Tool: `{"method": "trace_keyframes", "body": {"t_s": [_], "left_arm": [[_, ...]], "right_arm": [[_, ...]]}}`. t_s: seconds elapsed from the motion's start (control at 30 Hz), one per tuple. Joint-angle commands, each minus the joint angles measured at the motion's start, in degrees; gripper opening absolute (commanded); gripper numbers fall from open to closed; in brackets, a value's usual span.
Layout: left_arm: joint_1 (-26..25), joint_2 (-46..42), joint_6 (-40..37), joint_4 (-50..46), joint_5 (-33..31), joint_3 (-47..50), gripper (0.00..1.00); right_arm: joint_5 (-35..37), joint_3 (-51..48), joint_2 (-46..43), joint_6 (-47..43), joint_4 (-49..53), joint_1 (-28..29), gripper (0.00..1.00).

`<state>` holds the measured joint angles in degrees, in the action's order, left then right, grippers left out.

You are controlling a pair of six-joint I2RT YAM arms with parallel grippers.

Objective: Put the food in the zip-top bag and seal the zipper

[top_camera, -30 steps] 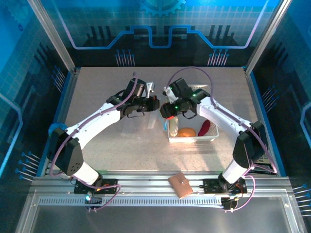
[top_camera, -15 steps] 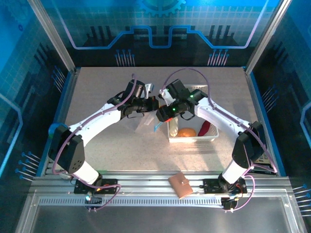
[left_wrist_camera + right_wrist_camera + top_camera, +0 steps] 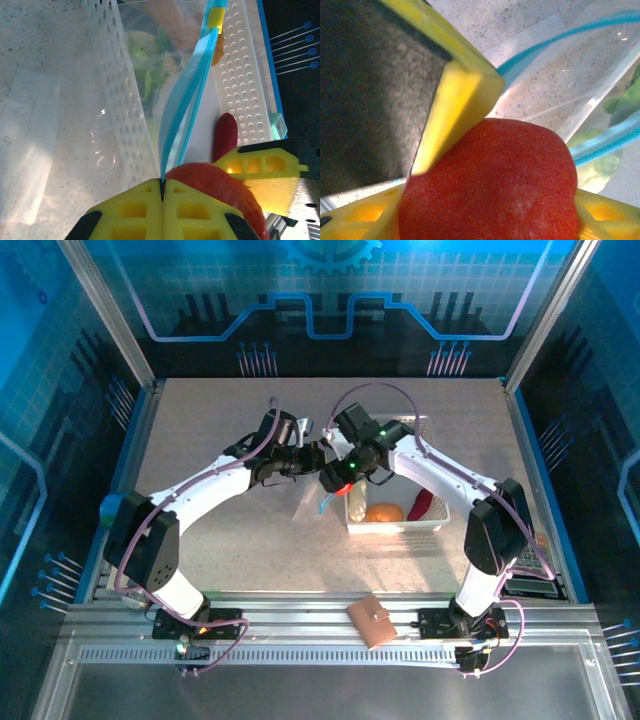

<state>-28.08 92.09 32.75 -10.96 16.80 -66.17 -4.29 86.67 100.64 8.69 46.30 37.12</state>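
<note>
light: bright, overhead, blue cast | glare: zip-top bag [image 3: 100, 130] sheen | blur: red food [image 3: 490, 185] soft, close-up

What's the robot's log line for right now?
left gripper: shut on zipper | right gripper: shut on red food | step: loading bag, unsealed

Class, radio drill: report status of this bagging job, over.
Left pincer shut on blue zipper strip of clear plastic zip-top bag. Right pincer gripping round red toy food near bag mouth. White perforated basket close alongside.
</note>
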Motion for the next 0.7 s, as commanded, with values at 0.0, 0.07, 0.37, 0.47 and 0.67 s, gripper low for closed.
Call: {"method": "trace_keyframes", "body": {"t_s": [0.0, 0.07, 0.37, 0.47, 0.67], "left_arm": [[-0.52, -2.97, 2.34, 3.48, 6.5, 1.46, 0.0], [-0.49, -4.06, 2.96, 4.46, 7.14, 1.88, 0.0], [0.39, -6.83, 3.5, 4.66, 7.24, 3.04, 0.0], [0.52, -7.6, 4.29, 5.71, 8.17, 3.46, 0.0], [0.75, -8.83, 6.01, 8.21, 9.92, 4.6, 0.0]], "right_arm": [[1.39, 3.1, 2.98, -1.01, 0.48, 0.66, 0.61], [3.28, 3.73, 3.83, -0.93, 1.49, 0.63, 0.6], [4.65, 1.68, 1.64, 0.68, 0.93, -2.0, 0.59], [4.91, 1.82, 1.96, 0.38, 1.79, -2.58, 0.58], [6.14, 2.71, 3.49, 0.33, 3.77, -3.44, 0.58]]}}
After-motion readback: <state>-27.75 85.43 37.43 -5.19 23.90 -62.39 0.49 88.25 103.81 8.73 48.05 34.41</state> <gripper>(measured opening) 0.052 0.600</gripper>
